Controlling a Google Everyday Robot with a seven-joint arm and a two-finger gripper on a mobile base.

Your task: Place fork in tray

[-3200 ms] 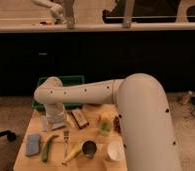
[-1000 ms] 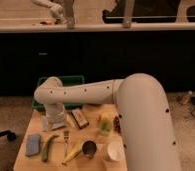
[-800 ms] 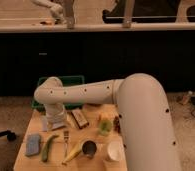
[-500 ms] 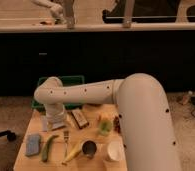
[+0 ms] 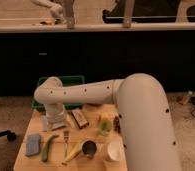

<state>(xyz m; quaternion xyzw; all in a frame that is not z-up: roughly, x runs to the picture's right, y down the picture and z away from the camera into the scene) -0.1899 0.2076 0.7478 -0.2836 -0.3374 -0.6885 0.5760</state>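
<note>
Nothing's budged since a moment ago: my gripper (image 5: 55, 122) hangs low over the table's (image 5: 35, 125) back-left part, and I can't tell whether it's open or closed. Fork (image 5: 66, 143) lies flat just in front of it, beside the banana (image 5: 73, 151). Green tray (image 5: 71, 79) sits behind the arm.

My arm (image 5: 91, 92): smooth, matt white plastic shell. My gripper (image 5: 56, 124), low over the left of the table (image 5: 26, 161) just in front of the tray (image 5: 66, 79), looks the same pale matt. Tray: green plastic. Fork (image 5: 66, 141): pale, dull metal. Table: light matt wood. Cup (image 5: 89, 148): dark, glossy metal.
</note>
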